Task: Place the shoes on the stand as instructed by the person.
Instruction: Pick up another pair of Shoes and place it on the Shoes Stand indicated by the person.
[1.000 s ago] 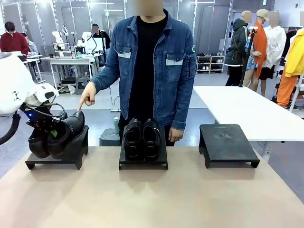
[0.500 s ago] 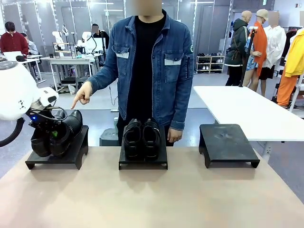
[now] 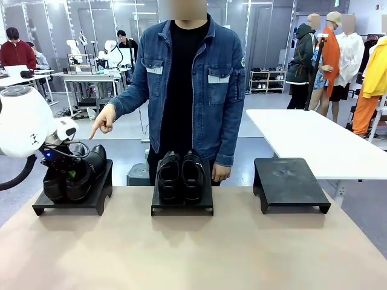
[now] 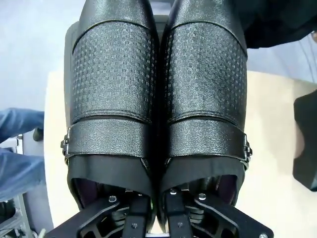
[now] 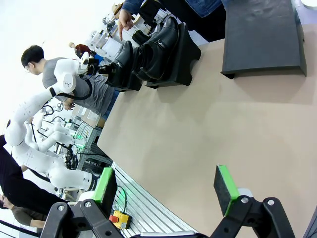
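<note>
Front view: three black stands are sitting in a row on the tan surface [image 3: 193,254]. The strapped pair of shoes [image 3: 75,172] is resting on the left stand [image 3: 72,202], where the person [image 3: 187,84] is pointing with one hand [image 3: 104,121]. The left gripper [image 3: 63,172] is reaching into the heel openings of this pair; in the left wrist view its fingers [image 4: 131,220] are sitting inside the two shoes, pinching the inner walls together, so the gripper is holding the pair and is not yet letting go. The plain pair of shoes [image 3: 180,175] is already standing on the middle stand [image 3: 181,205]. The right stand [image 3: 290,181] is carrying nothing. In the right wrist view the right gripper [image 5: 166,191] is hanging wide open above the surface, well apart from the stands. Judged progress: both pairs are placed; release and withdrawal of the left gripper are remaining.
</note>
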`<state>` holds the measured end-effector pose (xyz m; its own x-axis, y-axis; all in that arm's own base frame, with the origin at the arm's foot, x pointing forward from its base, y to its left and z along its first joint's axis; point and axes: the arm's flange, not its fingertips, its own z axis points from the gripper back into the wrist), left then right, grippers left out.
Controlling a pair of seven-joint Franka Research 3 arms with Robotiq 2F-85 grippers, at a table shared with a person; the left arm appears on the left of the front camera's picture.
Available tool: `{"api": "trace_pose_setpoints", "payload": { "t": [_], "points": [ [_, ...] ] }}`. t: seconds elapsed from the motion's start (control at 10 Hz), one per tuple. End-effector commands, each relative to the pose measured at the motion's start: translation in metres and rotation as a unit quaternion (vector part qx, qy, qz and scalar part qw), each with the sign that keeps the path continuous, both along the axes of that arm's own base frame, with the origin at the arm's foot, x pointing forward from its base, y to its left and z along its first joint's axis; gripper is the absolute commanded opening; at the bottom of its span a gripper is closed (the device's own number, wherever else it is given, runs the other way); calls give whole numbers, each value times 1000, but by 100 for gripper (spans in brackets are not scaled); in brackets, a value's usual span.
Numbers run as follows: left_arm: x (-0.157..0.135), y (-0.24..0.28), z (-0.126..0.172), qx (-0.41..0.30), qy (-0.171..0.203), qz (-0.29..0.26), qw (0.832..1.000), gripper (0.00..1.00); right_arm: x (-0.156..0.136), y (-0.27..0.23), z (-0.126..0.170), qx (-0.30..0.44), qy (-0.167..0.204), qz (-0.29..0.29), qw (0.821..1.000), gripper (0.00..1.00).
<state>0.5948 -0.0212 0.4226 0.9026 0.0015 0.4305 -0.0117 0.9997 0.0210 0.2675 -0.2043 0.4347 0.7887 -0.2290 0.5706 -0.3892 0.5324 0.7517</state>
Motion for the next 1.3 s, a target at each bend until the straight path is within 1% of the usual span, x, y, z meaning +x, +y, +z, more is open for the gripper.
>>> {"api": "trace_pose_setpoints", "payload": {
  "t": [0.0, 0.1, 0.2, 0.3, 0.4, 0.5, 0.6, 0.7, 0.8, 0.9, 1.0, 1.1, 1.2],
  "points": [
    [5, -6, 6, 10, -22, 13, 1000, 16, 1, -1, 0, 3, -13, 3, 1000, 100],
    [6, -5, 7, 12, -23, 17, 1000, 32, 1, -1, 0, 3, -13, 3, 1000, 100],
    [6, -5, 7, 13, -26, 22, 999, 43, 1, -1, 0, 3, -13, 3, 1000, 100],
    [7, -3, 5, 14, -24, 22, 999, 57, 1, -1, 0, 3, -13, 3, 1000, 100],
    [7, -5, 5, 13, -22, 20, 999, 68, 1, -1, 0, 3, -13, 3, 1000, 100],
    [6, -6, 8, 13, -24, 18, 999, 82, 1, -1, 0, 3, -13, 3, 1000, 100],
    [4, -7, 11, 15, -23, 18, 999, 93, 1, -1, 0, 3, -13, 3, 1000, 100],
    [2, -7, 15, 14, -21, 13, 1000, 100, 1, -1, 0, 3, -13, 3, 1000, 100],
    [0, -9, 18, 11, -13, 5, 1000, 100, 1, -1, 0, 3, -13, 3, 1000, 100],
    [-1, -7, 21, 14, -11, 7, 1000, 100, 1, -1, 0, 3, -13, 3, 1000, 100],
    [-5, -6, 24, 19, -11, -6, 1000, 100, 1, -1, 0, 3, -13, 3, 1000, 100],
    [2, -4, 15, 2, -15, 2, 1000, 100, 1, -1, 0, 3, -13, 3, 1000, 100],
    [2, -4, 15, 2, -15, 2, 1000, 100, 1, -1, 0, 3, -13, 3, 1000, 100]
  ]
}}
